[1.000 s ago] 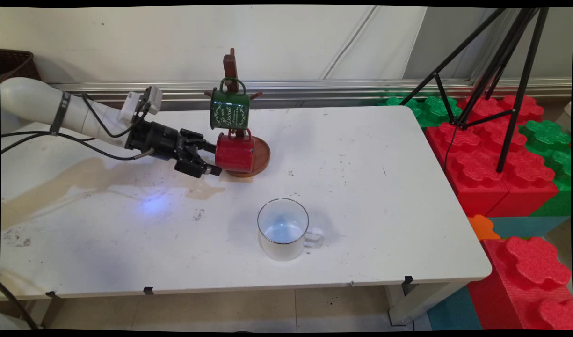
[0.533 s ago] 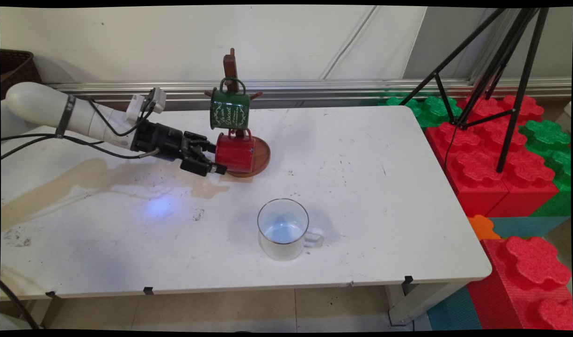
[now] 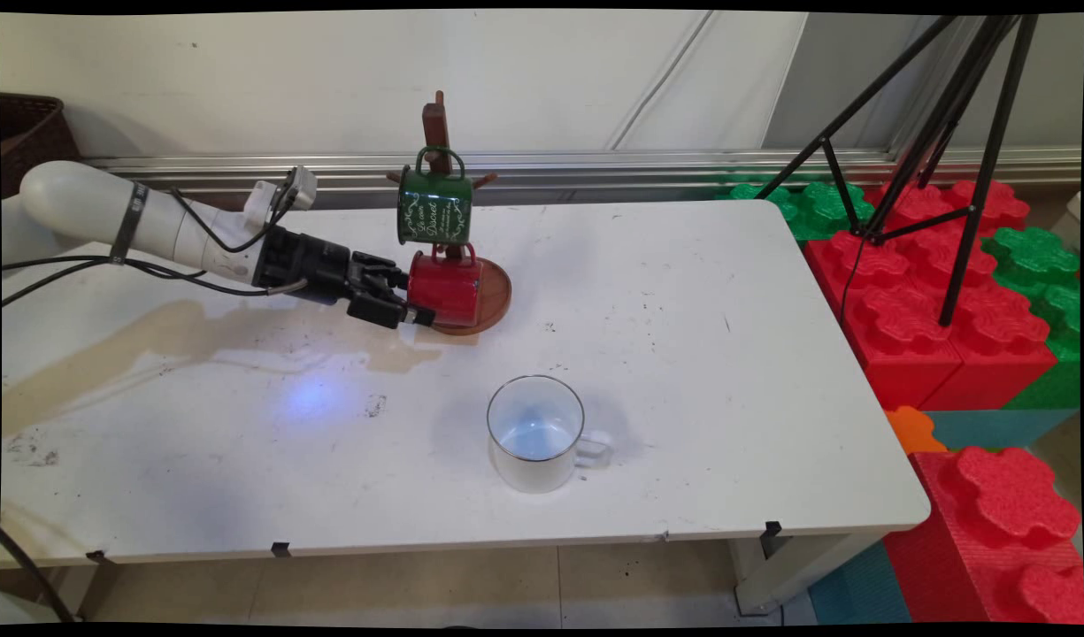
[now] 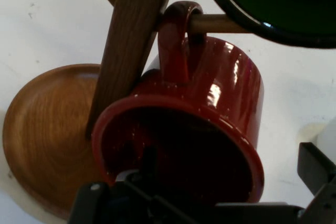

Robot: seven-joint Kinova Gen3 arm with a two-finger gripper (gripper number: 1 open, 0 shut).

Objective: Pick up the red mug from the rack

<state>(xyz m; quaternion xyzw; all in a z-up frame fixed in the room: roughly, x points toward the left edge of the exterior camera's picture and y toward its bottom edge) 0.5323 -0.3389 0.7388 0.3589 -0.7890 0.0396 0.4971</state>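
The gripper (image 3: pixel 415 301) is seen reaching in from the left at the red mug (image 3: pixel 446 287), which hangs by its handle on a lower peg of the wooden mug tree (image 3: pixel 436 124). In the hand view the red mug (image 4: pixel 199 124) fills the middle, its open mouth turned toward the camera, and the handle is looped over a peg beside the tree's upright post (image 4: pixel 131 40). 1 finger (image 4: pixel 317 174) is seen outside the mug's wall at the right; the other appears to lie at or inside the rim at the lower left, so the jaws are spread around the rim, and contact with the wall cannot be told. The tree's round wooden base (image 3: pixel 497 296) rests on the white table (image 3: pixel 683 354). A green mug (image 3: pixel 434 206) with pale lettering hangs on a higher peg, directly above the red one. A white mug (image 3: pixel 536 432) with a dark rim stands upright on the table, well apart toward the near edge, its handle to the right. The arm's brownish shadow (image 3: pixel 152 332) is spread across the table below the arm.
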